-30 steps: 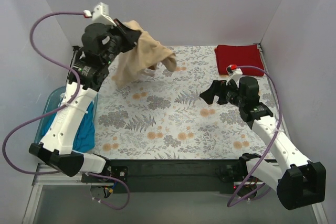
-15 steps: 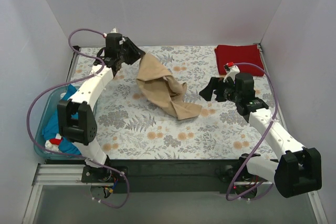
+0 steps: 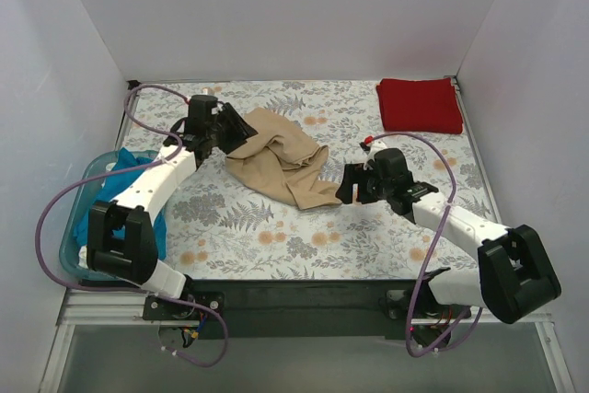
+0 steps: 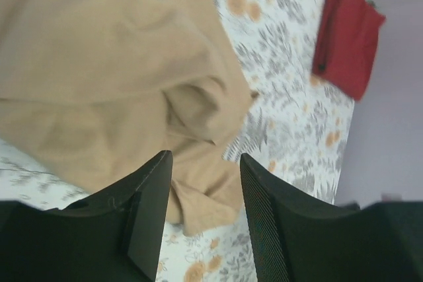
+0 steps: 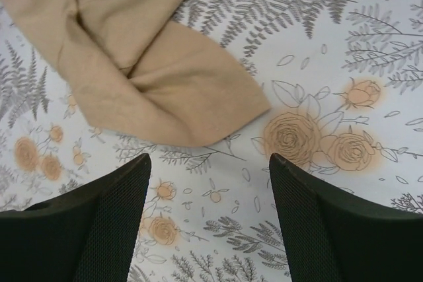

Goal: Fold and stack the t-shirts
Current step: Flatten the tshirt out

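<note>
- I've got the tan shirt (image 3: 276, 158) lying crumpled on the tablecloth (image 3: 267, 227), left of middle, not folded.
- My left gripper (image 4: 205, 160) is at the shirt's left edge, jaws apart with nothing pinched.
- My right gripper (image 5: 208, 163) hovers just off the shirt's near-right corner — spread wide, empty.
- The red shirt (image 3: 419, 105) sits folded in the far right corner.
- The teal shirt (image 3: 155, 225) is bunched in the tub (image 3: 69, 236) — far left.
</note>
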`<state>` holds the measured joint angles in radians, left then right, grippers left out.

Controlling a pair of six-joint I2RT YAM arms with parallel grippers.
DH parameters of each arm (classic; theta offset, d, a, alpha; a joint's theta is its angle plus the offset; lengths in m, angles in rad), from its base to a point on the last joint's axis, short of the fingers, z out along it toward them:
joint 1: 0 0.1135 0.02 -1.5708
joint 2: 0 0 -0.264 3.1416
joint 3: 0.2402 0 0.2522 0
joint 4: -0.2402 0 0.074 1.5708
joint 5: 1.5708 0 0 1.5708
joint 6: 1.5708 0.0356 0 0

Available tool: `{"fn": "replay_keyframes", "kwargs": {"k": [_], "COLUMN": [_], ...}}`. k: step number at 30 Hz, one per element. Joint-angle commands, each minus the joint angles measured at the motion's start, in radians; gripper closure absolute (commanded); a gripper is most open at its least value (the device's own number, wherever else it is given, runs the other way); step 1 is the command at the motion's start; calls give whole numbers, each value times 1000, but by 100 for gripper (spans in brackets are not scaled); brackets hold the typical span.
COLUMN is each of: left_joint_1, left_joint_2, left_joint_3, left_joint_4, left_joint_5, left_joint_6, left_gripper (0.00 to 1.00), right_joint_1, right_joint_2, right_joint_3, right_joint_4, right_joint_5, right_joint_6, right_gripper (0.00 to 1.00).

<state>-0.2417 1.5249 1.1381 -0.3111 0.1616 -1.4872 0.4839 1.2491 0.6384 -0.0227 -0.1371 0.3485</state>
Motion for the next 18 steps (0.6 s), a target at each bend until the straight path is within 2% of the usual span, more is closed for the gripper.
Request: {"fn": "replay_keyframes", "kwargs": {"k": [1,7,9,13,18], "left_joint_1": [-175,-414,-445,-521,-565], "left_joint_2": [-16,122,193,286,339], "left_joint_3": [-12,14,41,112,146], "left_joint_4": [-60,-80,-82,-127,-178], "left_joint_5": [-48,-137,-132,-148,-273], "left_joint_6": [59,54,67,85,88], "left_gripper": [57,60,59,49,46], "right_joint_1": [-14,-39,-38,-19,27], "right_joint_2": [44,189,228,305,348], "right_joint_3": [26,119,147,158,139], "right_joint_4": [47,52,55,79,82], "right_joint_5": [142,145,96,71,85], "right_joint_6": [24,46,58,75,101], "right_gripper": [22,37,39,42,52]}}
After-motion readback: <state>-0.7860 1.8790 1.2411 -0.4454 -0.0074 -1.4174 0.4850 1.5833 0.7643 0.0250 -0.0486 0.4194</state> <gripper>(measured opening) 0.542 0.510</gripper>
